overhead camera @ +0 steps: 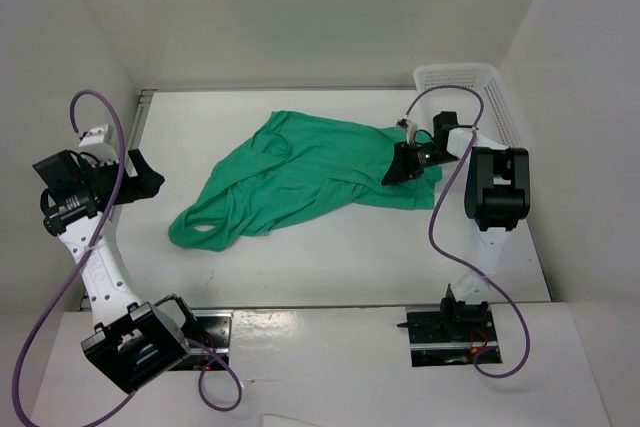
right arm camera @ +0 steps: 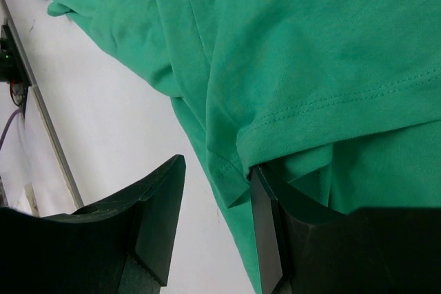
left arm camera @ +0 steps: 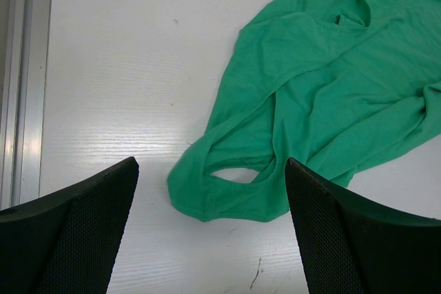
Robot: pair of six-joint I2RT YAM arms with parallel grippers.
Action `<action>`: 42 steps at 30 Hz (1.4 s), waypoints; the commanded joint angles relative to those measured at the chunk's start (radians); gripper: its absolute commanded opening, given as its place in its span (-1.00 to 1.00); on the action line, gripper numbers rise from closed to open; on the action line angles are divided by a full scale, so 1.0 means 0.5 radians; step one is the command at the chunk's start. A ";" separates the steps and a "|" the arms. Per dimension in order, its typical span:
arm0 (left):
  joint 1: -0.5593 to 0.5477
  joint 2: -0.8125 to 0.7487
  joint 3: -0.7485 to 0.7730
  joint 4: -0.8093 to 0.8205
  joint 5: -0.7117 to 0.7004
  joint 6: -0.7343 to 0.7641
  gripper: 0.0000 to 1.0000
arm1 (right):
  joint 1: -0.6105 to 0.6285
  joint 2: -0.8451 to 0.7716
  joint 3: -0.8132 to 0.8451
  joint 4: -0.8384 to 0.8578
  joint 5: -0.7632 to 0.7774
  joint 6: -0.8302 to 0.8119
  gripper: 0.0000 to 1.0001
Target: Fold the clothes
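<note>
The clothes are one green T-shirt, lying crumpled and spread slantwise across the middle of the white table. Its near-left end forms a loop. My left gripper stands open at the table's left side, apart from the shirt; in the left wrist view the loop lies ahead of the left gripper, between its wide-apart fingers. My right gripper is open at the shirt's right end. In the right wrist view a stitched hem drapes over one finger, and a strip of fabric lies in the gap of the right gripper.
A white mesh basket stands at the back right corner, just behind the right arm. White walls close in the table on three sides. A metal rail runs along the left edge. Purple cables loop off both arms.
</note>
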 commanded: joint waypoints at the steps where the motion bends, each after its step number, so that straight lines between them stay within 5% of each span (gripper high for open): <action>1: -0.006 -0.037 0.000 0.032 0.054 -0.020 0.85 | -0.013 0.021 -0.010 0.079 0.004 0.013 0.01; 21: -0.006 -0.037 0.000 0.032 0.054 -0.020 0.85 | 0.005 0.058 -0.046 0.159 0.093 0.102 -0.22; 29: -0.006 -0.037 0.000 0.032 0.054 -0.020 0.85 | 0.048 0.012 -0.022 0.196 0.111 0.120 -0.80; 42: -0.006 -0.037 0.000 0.032 0.073 -0.020 0.85 | 0.048 -0.089 0.064 0.110 0.010 0.139 -0.48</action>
